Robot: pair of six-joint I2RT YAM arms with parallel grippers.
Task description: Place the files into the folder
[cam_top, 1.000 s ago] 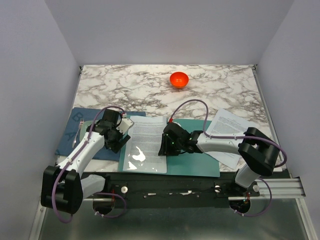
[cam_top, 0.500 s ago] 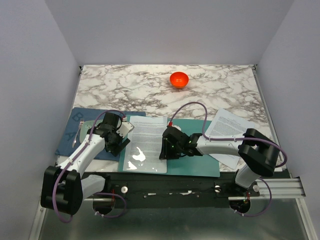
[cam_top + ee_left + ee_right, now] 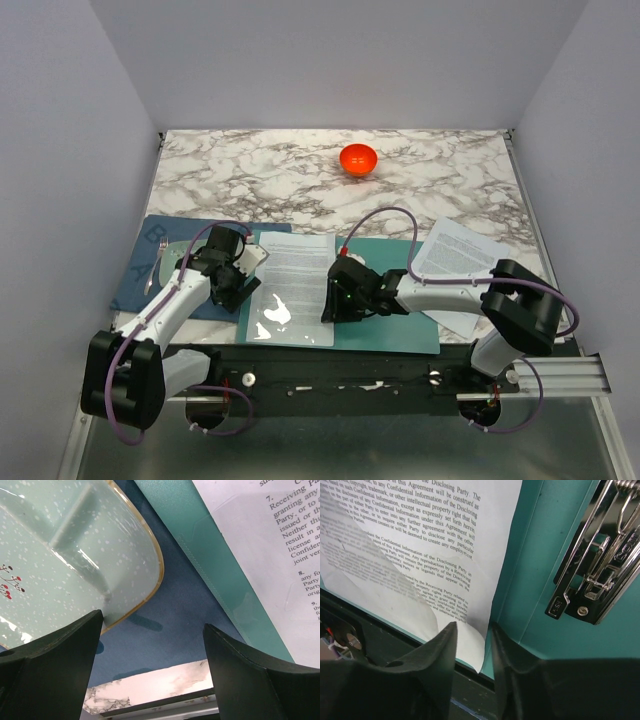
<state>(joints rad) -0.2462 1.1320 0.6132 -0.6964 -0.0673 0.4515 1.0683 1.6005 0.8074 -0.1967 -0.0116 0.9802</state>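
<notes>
Your right fingers (image 3: 451, 632) stand part-open astride the near corner of a thin printed file (image 3: 420, 545), likely squaring it on the glossy teal folder (image 3: 540, 565) beside its metal clip (image 3: 600, 555). Your left fingers (image 3: 92, 625) hang wide open and empty over the cloth mat (image 3: 170, 615). More files (image 3: 455, 265) lie at the bench's right edge.

The pincer (image 3: 472, 628), slightly parted, straddles a curled lower corner of the files (image 3: 445, 555) on the folder (image 3: 540, 545) (metal clip (image 3: 600, 565) at right).
</notes>
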